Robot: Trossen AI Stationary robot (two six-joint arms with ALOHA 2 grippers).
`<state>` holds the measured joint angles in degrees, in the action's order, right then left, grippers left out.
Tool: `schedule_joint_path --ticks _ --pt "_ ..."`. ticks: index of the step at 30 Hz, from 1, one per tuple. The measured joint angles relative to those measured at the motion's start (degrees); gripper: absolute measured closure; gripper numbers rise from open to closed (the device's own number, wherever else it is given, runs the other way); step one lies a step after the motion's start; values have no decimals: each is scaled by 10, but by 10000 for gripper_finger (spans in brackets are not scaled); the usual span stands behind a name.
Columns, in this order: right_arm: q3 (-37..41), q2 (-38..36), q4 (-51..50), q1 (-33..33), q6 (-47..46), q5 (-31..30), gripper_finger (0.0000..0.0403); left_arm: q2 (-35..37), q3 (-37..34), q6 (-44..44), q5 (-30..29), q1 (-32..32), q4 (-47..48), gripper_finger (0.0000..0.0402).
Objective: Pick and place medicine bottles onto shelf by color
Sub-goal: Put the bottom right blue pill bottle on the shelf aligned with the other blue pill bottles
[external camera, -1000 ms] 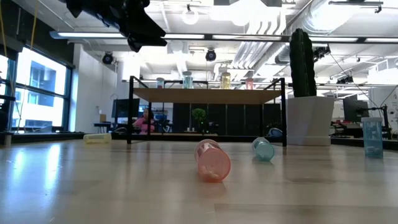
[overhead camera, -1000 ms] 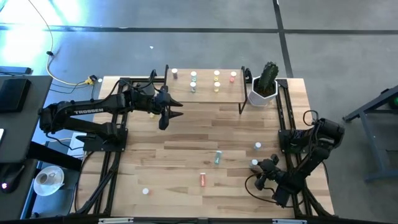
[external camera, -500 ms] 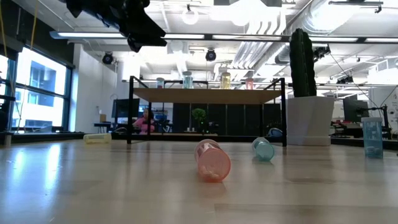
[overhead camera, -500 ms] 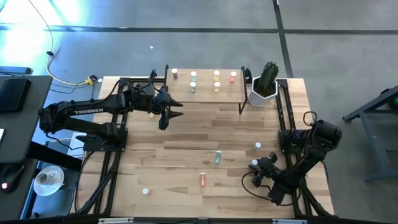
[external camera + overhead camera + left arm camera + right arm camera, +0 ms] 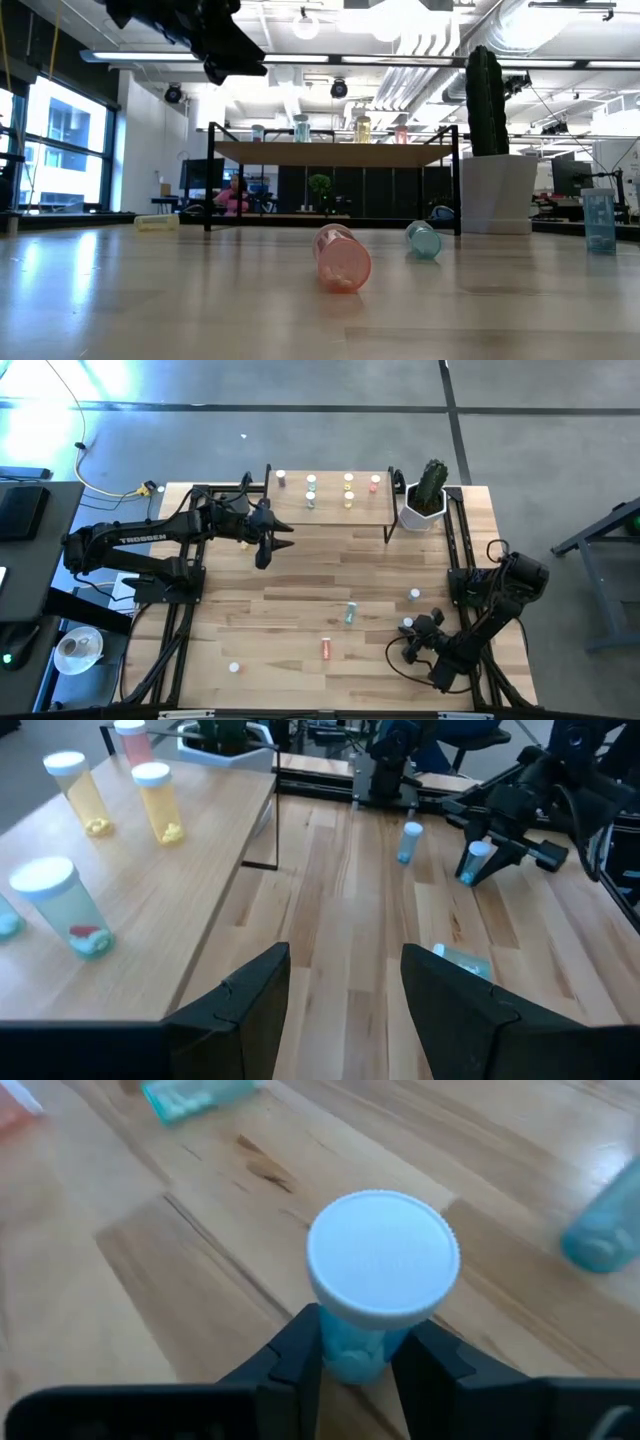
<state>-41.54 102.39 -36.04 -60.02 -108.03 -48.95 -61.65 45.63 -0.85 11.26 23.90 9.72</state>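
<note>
Blue, white-capped, the medicine bottle (image 5: 380, 1280) now sits pinched between the right gripper (image 5: 414, 636)'s fingers (image 5: 300, 1355), which were wider a second ago; whether it has left the tabletop (image 5: 300, 580) is hard to judge. That arm has edged slightly leftward near the table's right front. The left gripper (image 5: 340, 990), jaws parted and empty, stays hovering beside the shelf (image 5: 330, 510).

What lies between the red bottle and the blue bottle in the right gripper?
In the high view, only bare table separates the red bottle from the blue bottle between the right gripper's fingers.
</note>
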Motion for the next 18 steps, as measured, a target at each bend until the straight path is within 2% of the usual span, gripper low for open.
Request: schedule_joint_path --ticks 10,14,18 --pt "-84 0 -5 84 55 -4 312 0 0 -28 1 0 71 220" --pt "-127 0 -5 125 121 12 312 0 0 -28 1 0 98 220" --pt "-178 0 -5 167 226 25 312 0 0 -40 1 0 108 220"
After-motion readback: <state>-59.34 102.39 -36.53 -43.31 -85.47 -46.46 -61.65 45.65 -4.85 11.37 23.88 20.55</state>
